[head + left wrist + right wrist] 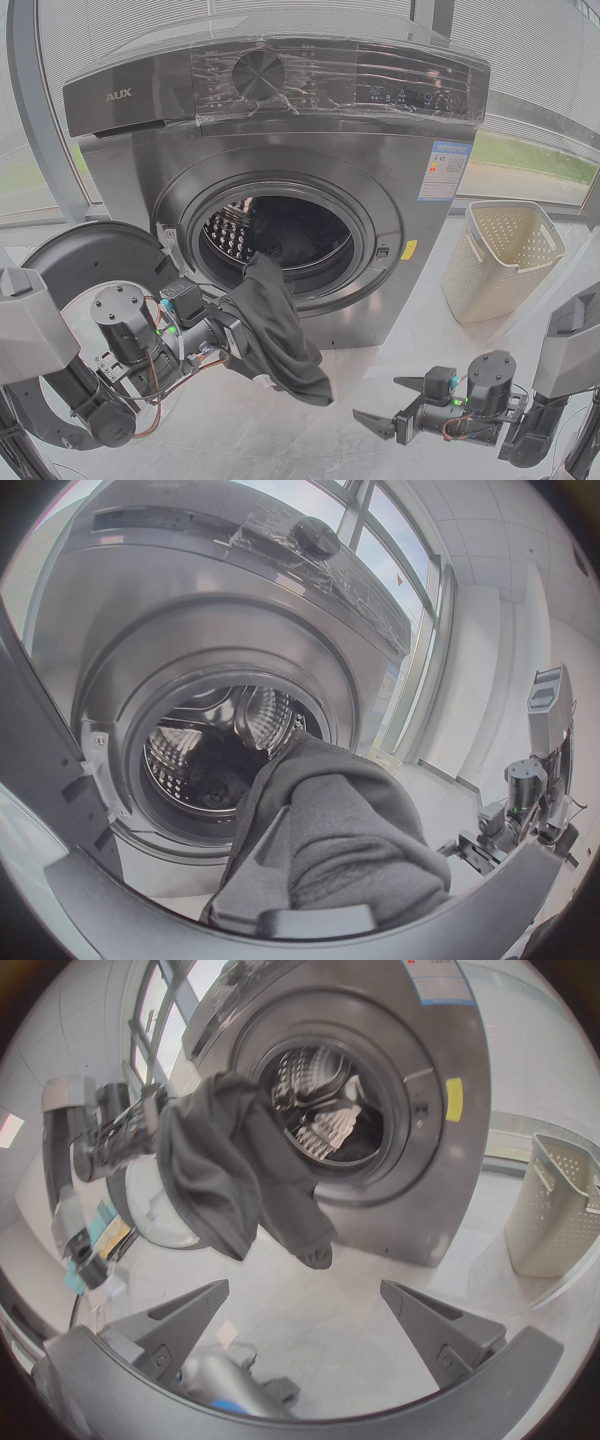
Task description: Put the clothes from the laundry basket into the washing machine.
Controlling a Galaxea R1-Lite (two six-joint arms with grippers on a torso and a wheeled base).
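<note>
The left gripper (240, 337) is clamping shut on a bunched fold of a dark garment (278, 331). The cloth is draping over its fingers and hanging below it toward the floor (250, 431). Straight ahead of that gripper, the washing machine (350, 156) is standing with its round door (94, 256) swung wide to the gripper's outer side. The garment's upper end is sitting at the lower rim of the opening; whether it is touching cannot be told. Inside the drum (228, 234), more dark clothing (300, 231) is lying. The right gripper (376, 397) is hanging low over the floor, jaws spread wide and gripping nothing. Beyond it, beside the machine, the laundry basket (500, 262) is standing upright, showing its perforated inner walls.
</note>
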